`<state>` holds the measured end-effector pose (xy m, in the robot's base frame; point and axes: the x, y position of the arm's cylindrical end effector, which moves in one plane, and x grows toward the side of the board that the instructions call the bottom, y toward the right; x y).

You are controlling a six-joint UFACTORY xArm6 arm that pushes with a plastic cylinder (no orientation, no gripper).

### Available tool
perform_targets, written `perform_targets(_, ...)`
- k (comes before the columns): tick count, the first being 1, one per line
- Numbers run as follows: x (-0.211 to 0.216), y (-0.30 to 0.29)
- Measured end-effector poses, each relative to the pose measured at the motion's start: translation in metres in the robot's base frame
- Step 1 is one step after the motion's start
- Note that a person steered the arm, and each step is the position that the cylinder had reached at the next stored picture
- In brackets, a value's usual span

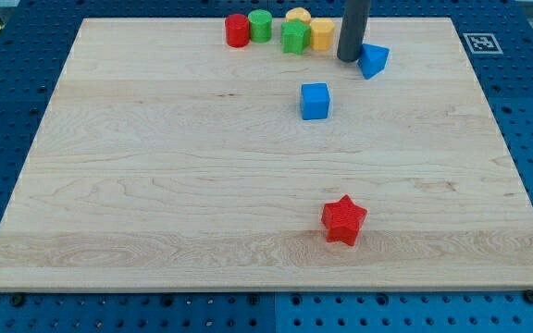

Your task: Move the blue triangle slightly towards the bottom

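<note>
Blue triangle [374, 60] is sitting near the worktop's [155, 185] top edge, right of the yellow [322, 33], green [294, 38] and red [237, 30] blocks. Blue cube [315, 101] is lying below-left; red star [343, 220] far down. Room below is lying open. My tip [348, 59] is touching the triangle's left side, rod standing upright. No jaws showing.

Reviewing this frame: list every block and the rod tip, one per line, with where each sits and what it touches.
my tip: down at the board's top, just left of the blue triangle, apparently touching it.
blue triangle: near the top edge, right of the cluster.
blue cube: alone, below the cluster.
red star: alone, near the view's bottom.
red cylinder: beside the green cylinder.
green block: against the yellow blocks.
</note>
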<state>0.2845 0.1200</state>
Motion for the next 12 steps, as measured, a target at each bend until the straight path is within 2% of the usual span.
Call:
perform_targets(2, 0.001, 0.002)
perform_targets(4, -0.018, 0.003)
perform_targets(5, -0.018, 0.029)
perform_targets(7, 0.008, 0.043)
perform_targets(10, 0.026, 0.038)
perform_targets(12, 0.026, 0.058)
